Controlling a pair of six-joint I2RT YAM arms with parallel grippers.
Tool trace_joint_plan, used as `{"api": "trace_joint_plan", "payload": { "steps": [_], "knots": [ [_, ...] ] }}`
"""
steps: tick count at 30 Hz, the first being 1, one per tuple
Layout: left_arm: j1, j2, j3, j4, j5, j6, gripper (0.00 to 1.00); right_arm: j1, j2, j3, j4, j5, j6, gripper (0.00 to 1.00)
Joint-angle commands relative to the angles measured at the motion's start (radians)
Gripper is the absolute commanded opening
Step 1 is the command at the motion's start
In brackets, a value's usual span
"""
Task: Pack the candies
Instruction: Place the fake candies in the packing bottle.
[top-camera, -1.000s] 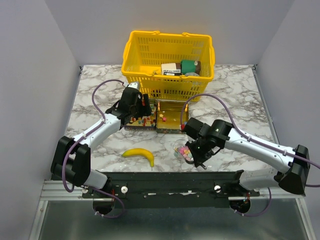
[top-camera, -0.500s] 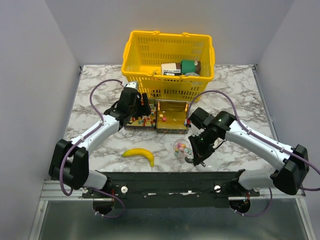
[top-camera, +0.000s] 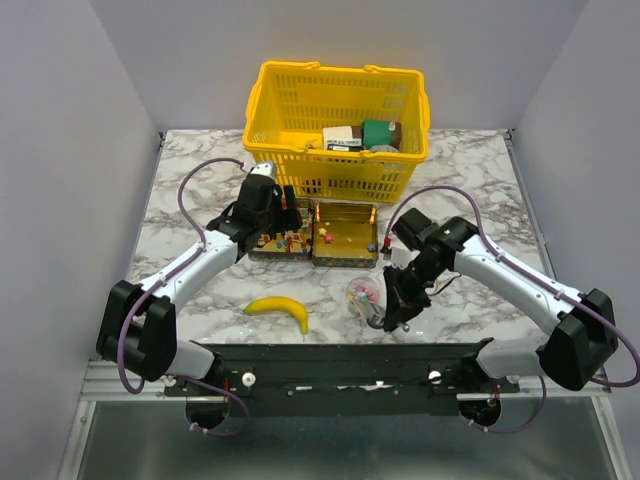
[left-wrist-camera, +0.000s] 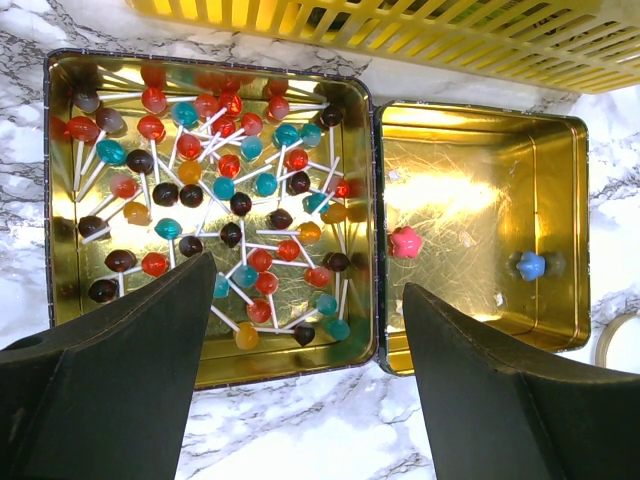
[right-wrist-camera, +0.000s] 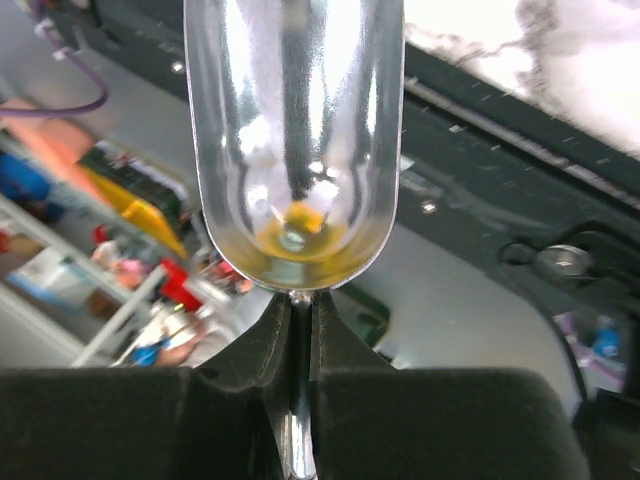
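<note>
We have the right tool (right-wrist-camera: 298, 330) pinching a metal spoon (right-wrist-camera: 293, 130) by its handle, left tool (left-wrist-camera: 308, 290) spread wide over the tin (left-wrist-camera: 480, 190). Most candies (top-camera: 366, 295) sit in a clear cup (top-camera: 351, 292) by the tabletop's near edge, 2 lie in the tin. We judge them light, hard, rolly: scoop, don't pinch.

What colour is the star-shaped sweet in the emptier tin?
The star-shaped sweet is pink; left wrist view.

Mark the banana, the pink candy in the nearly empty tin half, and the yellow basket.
banana (top-camera: 282, 304), top view, middle of its curve.
pink candy (left-wrist-camera: 404, 242), left wrist view, its centre.
yellow basket (top-camera: 340, 175), top view, front wall.
</note>
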Motion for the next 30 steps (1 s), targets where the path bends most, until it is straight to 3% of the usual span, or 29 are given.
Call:
{"api": "trace_joint_plan", "payload": {
  "steps": [1,7,14,20,24,30],
  "knots": [
    [-0.003,-0.009,0.003,0.009,-0.013,0.004,0.86,-0.02,-0.026,-0.055,0.034,-0.215,0.048,0.01],
    [-0.003,-0.001,0.007,0.006,-0.006,0.001,0.86,-0.031,-0.035,-0.027,0.032,-0.226,0.077,0.01],
    [-0.003,0.016,0.019,-0.005,0.003,-0.013,0.86,-0.031,0.029,0.199,-0.092,-0.06,-0.016,0.01],
    [-0.003,0.068,0.05,-0.039,0.056,-0.035,0.84,-0.029,0.086,0.312,-0.071,0.142,-0.078,0.01],
    [-0.003,0.097,0.07,-0.048,0.108,-0.04,0.83,-0.025,0.211,0.397,-0.095,0.357,-0.185,0.01],
    [-0.003,0.117,0.081,-0.082,0.113,-0.046,0.82,-0.02,0.383,0.506,-0.058,0.518,-0.257,0.01]
  ]
}}
